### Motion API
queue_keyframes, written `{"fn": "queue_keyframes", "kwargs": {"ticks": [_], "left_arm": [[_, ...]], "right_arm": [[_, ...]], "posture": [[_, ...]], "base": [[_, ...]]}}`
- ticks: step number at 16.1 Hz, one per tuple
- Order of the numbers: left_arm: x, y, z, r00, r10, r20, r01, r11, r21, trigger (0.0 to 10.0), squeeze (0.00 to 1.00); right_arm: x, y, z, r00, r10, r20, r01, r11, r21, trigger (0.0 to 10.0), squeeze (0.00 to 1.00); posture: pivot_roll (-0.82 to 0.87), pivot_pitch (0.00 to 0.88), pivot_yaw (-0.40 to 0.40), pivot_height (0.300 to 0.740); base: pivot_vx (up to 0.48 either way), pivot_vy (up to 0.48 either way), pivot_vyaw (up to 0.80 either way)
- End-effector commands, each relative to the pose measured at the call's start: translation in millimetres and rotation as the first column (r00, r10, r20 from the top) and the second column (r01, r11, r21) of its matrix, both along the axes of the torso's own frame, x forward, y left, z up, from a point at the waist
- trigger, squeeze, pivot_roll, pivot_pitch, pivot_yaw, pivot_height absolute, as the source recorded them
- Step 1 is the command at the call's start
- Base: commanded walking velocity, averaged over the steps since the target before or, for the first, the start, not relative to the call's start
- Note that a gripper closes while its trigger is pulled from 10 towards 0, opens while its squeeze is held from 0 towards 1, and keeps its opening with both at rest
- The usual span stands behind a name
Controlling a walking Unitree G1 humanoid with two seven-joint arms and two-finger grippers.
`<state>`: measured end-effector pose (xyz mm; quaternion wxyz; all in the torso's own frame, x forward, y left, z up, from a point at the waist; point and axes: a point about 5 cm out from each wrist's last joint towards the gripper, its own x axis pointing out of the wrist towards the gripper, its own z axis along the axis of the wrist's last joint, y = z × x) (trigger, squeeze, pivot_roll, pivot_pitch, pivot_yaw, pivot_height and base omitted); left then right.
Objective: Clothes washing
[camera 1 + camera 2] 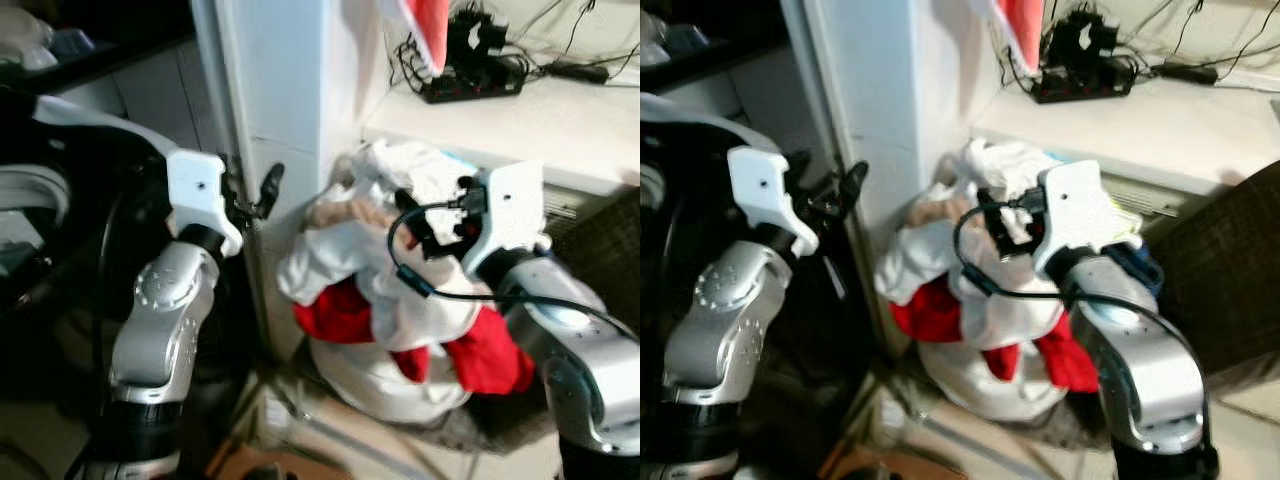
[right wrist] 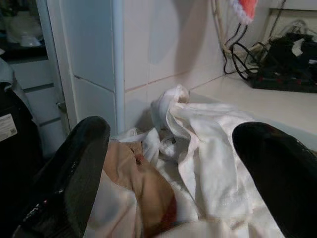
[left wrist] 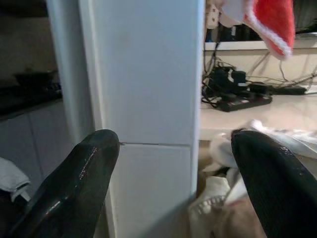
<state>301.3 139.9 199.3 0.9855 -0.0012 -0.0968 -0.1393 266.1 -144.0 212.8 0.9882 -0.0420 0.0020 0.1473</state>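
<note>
Right claw (image 2: 168, 168) fingers apart, hovering over laundry pile (image 1: 385, 290) heaped beside tiled pillar (image 1: 285, 110) — nothing gripped. Left claw (image 3: 173, 188) apart too, facing pillar. I judge washing barely started — clothes unloaded.

A heap of crumpled laundry (image 1: 385, 270) sits beside a tiled pillar. White garments lie on top with a beige piece (image 2: 143, 186); red clothes (image 1: 340, 315) hang out lower down.

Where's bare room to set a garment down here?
Free: the pale countertop, between the black power strip with cables and its front edge. Crowded: the heap of white and red clothes, right end effector over it.
</note>
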Motion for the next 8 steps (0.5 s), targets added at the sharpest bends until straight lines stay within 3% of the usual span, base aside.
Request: {"fn": "queue_keyframes", "kwargs": {"ticks": [1, 3, 5, 8], "left_arm": [[-1.0, -9.2, 2.7, 1.0, -0.023, 0.019, 0.022, 1.0, 0.018, 10.0, 0.0], [-1.2, -10.1, 4.4, 0.999, 0.004, 0.044, -0.008, 0.995, 0.104, 10.0, 0.0], [-0.9, -10.1, 0.2, 1.0, -0.006, 0.005, 0.005, 0.999, 0.039, 10.0, 0.0], [0.5, -11.0, -1.1, 1.0, 0.005, -0.015, -0.004, 1.0, 0.027, 10.0, 0.0]], "right_arm": [[0.9, -4.7, 0.4, 1.0, -0.016, 0.005, 0.016, 1.0, -0.006, 10.0, 0.0], [0.3, -3.1, 0.7, 1.0, -0.005, 0.009, 0.005, 1.0, -0.006, 10.0, 0.0], [0.7, -3.1, 1.0, 1.0, -0.005, 0.01, 0.005, 1.0, -0.003, 10.0, 0.0], [2.0, -6.7, 1.4, 1.0, -0.02, 0.012, 0.02, 1.0, 0.0, 10.0, 0.0]], "posture": [[0.02, 0.0, 0.029, 0.74], [0.02, 0.0, 0.029, 0.74], [0.02, 0.0, 0.029, 0.74], [0.02, 0.0, 0.028, 0.74]], "base": [[0.0, 0.266, 0.0], [0.0, -0.48, 0.0], [0.0, -0.435, 0.0], [0.0, 0.0, 0.0]]}}
